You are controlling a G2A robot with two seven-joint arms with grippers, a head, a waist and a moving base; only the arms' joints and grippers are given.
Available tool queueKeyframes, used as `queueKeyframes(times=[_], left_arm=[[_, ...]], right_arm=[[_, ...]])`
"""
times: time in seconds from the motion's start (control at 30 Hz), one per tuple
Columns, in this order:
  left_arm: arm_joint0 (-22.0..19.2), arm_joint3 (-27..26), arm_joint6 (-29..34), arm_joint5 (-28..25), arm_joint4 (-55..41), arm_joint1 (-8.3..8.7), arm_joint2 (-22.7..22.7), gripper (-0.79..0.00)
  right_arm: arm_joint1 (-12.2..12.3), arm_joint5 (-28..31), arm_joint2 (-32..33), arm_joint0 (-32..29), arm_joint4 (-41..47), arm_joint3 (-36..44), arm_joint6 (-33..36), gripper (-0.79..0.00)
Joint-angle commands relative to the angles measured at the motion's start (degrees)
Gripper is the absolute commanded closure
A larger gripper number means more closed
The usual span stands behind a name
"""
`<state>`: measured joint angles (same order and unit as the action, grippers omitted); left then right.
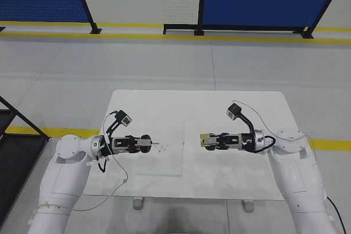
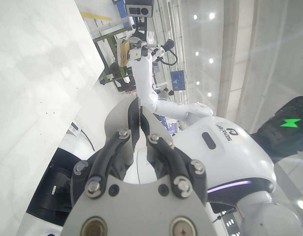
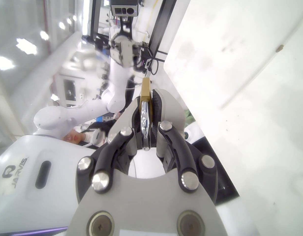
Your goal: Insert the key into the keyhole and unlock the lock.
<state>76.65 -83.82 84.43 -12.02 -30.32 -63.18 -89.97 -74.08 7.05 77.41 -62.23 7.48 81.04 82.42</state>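
My left gripper (image 1: 147, 142) hovers over the white table (image 1: 222, 105), left of centre, shut on a thin metal key (image 1: 155, 143) whose tip points toward the other arm. Seen edge-on in the left wrist view, the key (image 2: 139, 106) is pinched between the black pads of that gripper (image 2: 139, 111). My right gripper (image 1: 214, 140) is right of centre, shut on a brass padlock (image 1: 206, 139). The lock's brass body (image 3: 144, 90) sticks out past the right gripper (image 3: 146, 100), with its silver shackle between the fingers. A clear gap separates key tip and lock, which face each other at about equal height.
A pale rectangular sheet (image 1: 158, 159) lies on the table below the left gripper, with small dark specks near it. Black frame stands (image 1: 0, 117) are off the table's left side. Blue partitions (image 1: 257, 11) line the far floor.
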Motion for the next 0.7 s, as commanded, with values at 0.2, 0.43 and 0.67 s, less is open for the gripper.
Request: queueKeyframes(times=[0.2,0.43,0.67], left_arm=[[0.0,0.0,0.0,0.0,0.0,0.00,0.0,0.000],[0.0,0.0,0.0,0.0,0.0,0.00,0.0,0.000],[0.0,0.0,0.0,0.0,0.0,0.00,0.0,0.000]], right_arm=[[0.0,0.0,0.0,0.0,0.0,0.0,0.0,0.000],[0.0,3.5,-0.9,-1.9,4.4,1.0,-5.7,0.000],[0.1,6.4,-2.5,-2.4,7.8,0.3,-8.3,0.000]])
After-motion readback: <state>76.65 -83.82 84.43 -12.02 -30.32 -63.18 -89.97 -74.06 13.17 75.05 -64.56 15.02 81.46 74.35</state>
